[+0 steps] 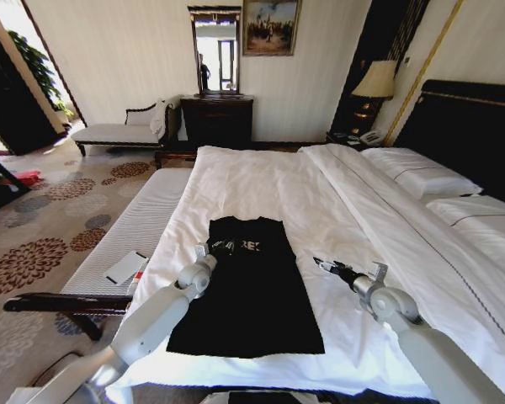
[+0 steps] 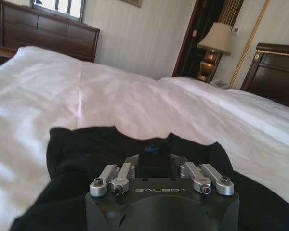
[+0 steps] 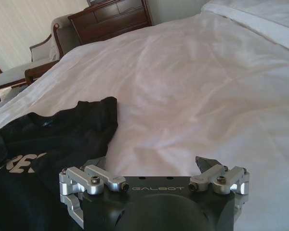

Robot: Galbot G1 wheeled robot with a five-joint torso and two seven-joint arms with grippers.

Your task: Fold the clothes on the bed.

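- While the black sleeveless top (image 1: 251,286) lies spread flat near the foot edge of the bed (image 1: 337,202), white lettering up and neckline toward the far side, we hold both arms low over the white duvet (image 1: 261,181).
- Our left gripper (image 1: 204,251) sits over the top's upper chest; in the left wrist view its jaws (image 2: 162,166) stand open over the black fabric (image 2: 86,154) just short of the collar, nothing between them.
- Our right gripper (image 1: 324,265) hovers over bare duvet just beside the top's right edge; in the right wrist view its jaws (image 3: 151,166) are spread wide and empty, the garment (image 3: 58,139) off to one side.
- We judge the fold as not yet begun: the top shows no crease or doubled layer.
- Risk, as we see it: the left jaws could pinch the duvet along with the thin fabric and drag the bedding, since the two lie flush.
- Risk: the right gripper stands off the cloth, so closing where it is would catch only duvet; an uneven lift by one gripper could skew or bunch the top.
- Containers: we see none; a small white card-like item (image 1: 126,267) rests on the padded bench (image 1: 143,223) to the left of the bed, apart from the work.
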